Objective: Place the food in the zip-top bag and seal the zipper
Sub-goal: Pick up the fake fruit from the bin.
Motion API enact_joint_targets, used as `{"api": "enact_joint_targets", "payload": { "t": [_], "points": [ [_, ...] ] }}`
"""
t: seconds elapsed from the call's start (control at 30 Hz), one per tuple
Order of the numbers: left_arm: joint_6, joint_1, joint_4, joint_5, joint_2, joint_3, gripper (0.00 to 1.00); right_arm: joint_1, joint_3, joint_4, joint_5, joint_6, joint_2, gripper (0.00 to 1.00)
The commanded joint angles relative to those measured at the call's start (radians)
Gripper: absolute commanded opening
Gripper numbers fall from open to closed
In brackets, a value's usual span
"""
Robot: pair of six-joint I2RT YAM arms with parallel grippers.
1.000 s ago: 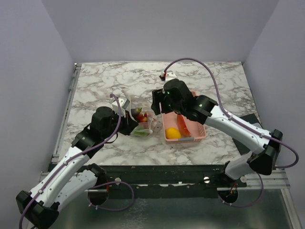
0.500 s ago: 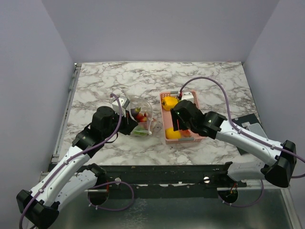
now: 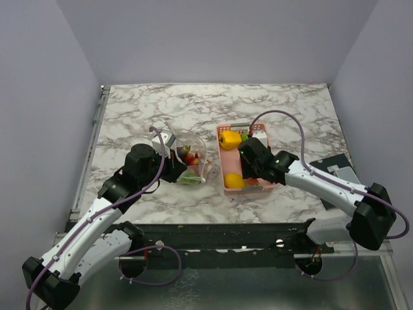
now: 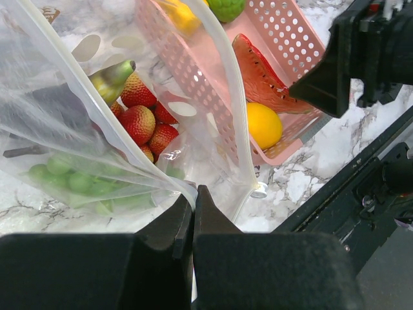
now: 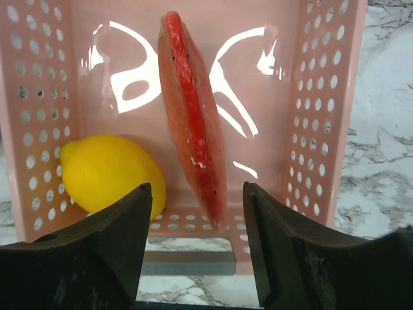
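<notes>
The left pincer (image 4: 193,205) is pressed together on the near lip of the bag (image 4: 77,129), pinching the clear plastic just beside the zipper (image 4: 227,97). That grip seems meant to lift one side of the mouth so it gapes toward 3 o'clock, facing the basket (image 3: 271,183), and stays put while food goes in. The other lip arcs up and away in the left wrist view, with the small slider at its end near 3 o'clock of the pinch. The bag lies on the desk (image 3: 161,110) and already holds strawberries (image 4: 139,123) and a bunch of green grapes (image 4: 77,184), which sit at 10 to 11 o'clock of the closed jaws.

The right pincer (image 5: 195,194) is spread and hangs over the near end of the basket, its jaws straddling nothing yet. A watermelon slice (image 5: 193,129) stands on edge directly between and beyond the fingertips, at 12 o'clock, so it looks like the next piece to be taken. A lemon (image 5: 106,174) rests against the basket's corner at 9 to 10 o'clock of the gap, just beside the left-hand finger. In the overhead view a yellow fruit (image 3: 229,139) and a green one lie at the basket's far end, at 10 to 11 o'clock of this pincer. The zipper is unsealed, with several pieces left to move.
</notes>
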Motion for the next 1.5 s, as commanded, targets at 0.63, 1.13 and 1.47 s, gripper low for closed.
{"api": "enact_joint_targets", "payload": {
  "t": [0.63, 1.13, 1.47],
  "points": [
    [0.011, -0.003, 0.011, -0.017, -0.015, 0.006, 0.0, -0.146, 0.025, 0.193, -0.153, -0.087, 0.246, 0.28],
    [0.011, -0.004, 0.011, -0.017, -0.02, 0.006, 0.0, -0.148, 0.07, 0.126, -0.111, -0.103, 0.127, 0.01],
    [0.009, -0.004, 0.012, -0.02, -0.02, 0.006, 0.0, -0.131, 0.142, 0.129, -0.249, -0.128, -0.041, 0.01]
  ]
}}
